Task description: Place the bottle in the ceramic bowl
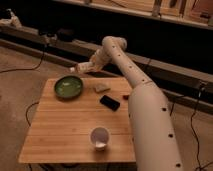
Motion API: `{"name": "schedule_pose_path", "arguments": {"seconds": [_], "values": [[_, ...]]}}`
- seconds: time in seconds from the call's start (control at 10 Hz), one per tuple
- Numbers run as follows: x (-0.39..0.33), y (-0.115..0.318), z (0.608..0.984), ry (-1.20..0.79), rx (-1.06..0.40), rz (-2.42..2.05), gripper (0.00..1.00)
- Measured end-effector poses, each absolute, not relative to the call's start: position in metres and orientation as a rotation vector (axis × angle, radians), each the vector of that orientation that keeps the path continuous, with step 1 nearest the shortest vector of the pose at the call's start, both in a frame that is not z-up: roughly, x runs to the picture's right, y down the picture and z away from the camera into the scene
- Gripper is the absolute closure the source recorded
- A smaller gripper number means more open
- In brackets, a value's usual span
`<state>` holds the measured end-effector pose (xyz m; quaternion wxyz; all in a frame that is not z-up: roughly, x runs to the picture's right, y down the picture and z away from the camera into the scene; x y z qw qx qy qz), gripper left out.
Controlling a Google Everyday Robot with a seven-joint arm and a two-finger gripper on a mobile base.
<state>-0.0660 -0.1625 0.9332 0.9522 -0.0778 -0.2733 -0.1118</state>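
Status: carry under way, placement not done.

My gripper (86, 66) hangs in the air over the far edge of the table (65, 131), at the end of the arm reaching in from the right. My fingers are clamped on the bottle (77, 68). It lies roughly level in my grasp, with its pale end pointing left toward the bowl (68, 88) and clear of the tabletop.

The green bowl sits at the far left corner of the table and has nothing in it. The bottle shows just above and to the right of the bowl's far rim. I cannot tell whether any part of it is already over the bowl, because the view gives no firm depth.

Other items noted: a white cup (99, 138) near the front edge, a dark flat object (109, 102) and a pale lump (102, 87) between the bowl and my arm. All are well apart from the bottle.

Done, in my judgement: pickup and lift. Remaining: travel left until the bottle is over the bowl's centre, lower it, let go, and pull clear without knocking the rim.
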Motion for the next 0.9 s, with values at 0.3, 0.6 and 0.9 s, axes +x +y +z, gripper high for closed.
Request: {"name": "schedule_pose_path", "arguments": {"seconds": [0.3, 0.6, 0.9], "values": [[-0.103, -0.192, 0.922, -0.657, -0.045, -0.15, 1.0], [-0.124, -0.217, 0.921, -0.696, 0.094, -0.045, 1.0], [-0.16, -0.212, 0.927, -0.711, 0.209, -0.025, 1.0]]}}
